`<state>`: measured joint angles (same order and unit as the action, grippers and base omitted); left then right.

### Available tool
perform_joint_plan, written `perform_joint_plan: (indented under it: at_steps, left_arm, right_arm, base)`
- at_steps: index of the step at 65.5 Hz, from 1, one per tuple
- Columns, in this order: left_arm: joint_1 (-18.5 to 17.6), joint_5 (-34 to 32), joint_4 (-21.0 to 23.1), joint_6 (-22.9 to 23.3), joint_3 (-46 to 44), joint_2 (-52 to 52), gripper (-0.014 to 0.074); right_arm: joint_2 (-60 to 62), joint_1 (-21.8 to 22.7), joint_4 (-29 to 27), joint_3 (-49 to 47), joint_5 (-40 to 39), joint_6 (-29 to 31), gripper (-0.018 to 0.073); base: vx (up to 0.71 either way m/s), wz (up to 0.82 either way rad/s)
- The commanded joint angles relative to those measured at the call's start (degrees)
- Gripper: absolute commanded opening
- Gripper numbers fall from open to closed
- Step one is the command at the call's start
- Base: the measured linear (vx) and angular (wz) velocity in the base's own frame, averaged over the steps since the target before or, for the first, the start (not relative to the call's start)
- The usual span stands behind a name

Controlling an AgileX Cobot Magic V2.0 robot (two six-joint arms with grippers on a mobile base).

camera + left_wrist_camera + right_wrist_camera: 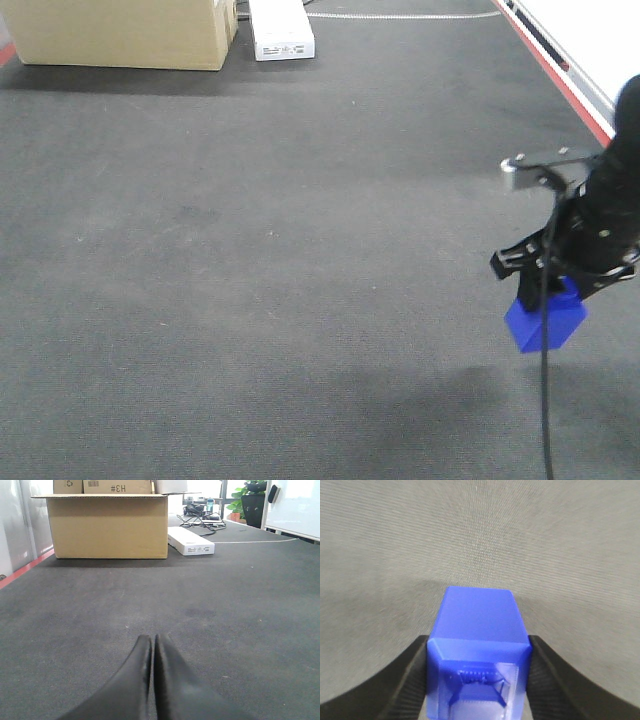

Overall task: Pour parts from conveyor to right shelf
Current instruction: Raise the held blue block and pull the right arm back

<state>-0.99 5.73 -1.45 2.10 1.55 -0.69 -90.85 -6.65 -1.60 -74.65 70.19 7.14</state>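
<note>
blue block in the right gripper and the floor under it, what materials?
Blue block: looks like moulded or printed plastic, uniform saturated blue, slight sheen, crisp bevelled edges, fine ridges in its recess. Floor: likely short-pile carpet, matte dark grey with a fine woven grain. The right gripper is clamped on the block.

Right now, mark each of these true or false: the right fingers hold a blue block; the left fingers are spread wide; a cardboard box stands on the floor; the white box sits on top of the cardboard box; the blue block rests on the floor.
1. True: the right fingers clamp the blue block.
2. False: the left fingers are pressed together, holding nothing.
3. True: the cardboard box stands on the grey floor.
4. False: the white box lies on the floor beside it.
5. False: it hangs above the floor.
</note>
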Motion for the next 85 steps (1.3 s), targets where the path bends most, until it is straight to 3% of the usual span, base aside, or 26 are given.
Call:
perform_joint_plan:
  at_steps: [1,26,85]
  left_arm:
    - [0.2,-4.5,0.4,0.5,-1.5,-0.7,-0.0006]
    - [0.2,-4.5,0.4,0.5,-1.5,-0.7,-0.0006]
    - [0.2,-4.5,0.4,0.5,-1.5,-0.7,-0.0006]
  right_arm:
    - [5.4,0.1,0.4,-1.5,3.7,-0.2,-0.0006]
    - [14.5,0.1,0.5,-1.3,3.7,-1.5,-0.0006]
    - [14.7,0.1,0.6,-1.3,3.6,-1.5,-0.0006]
  base:
    - [0.00,0.00]
    - [0.00,0.00]
    - [0.00,0.00]
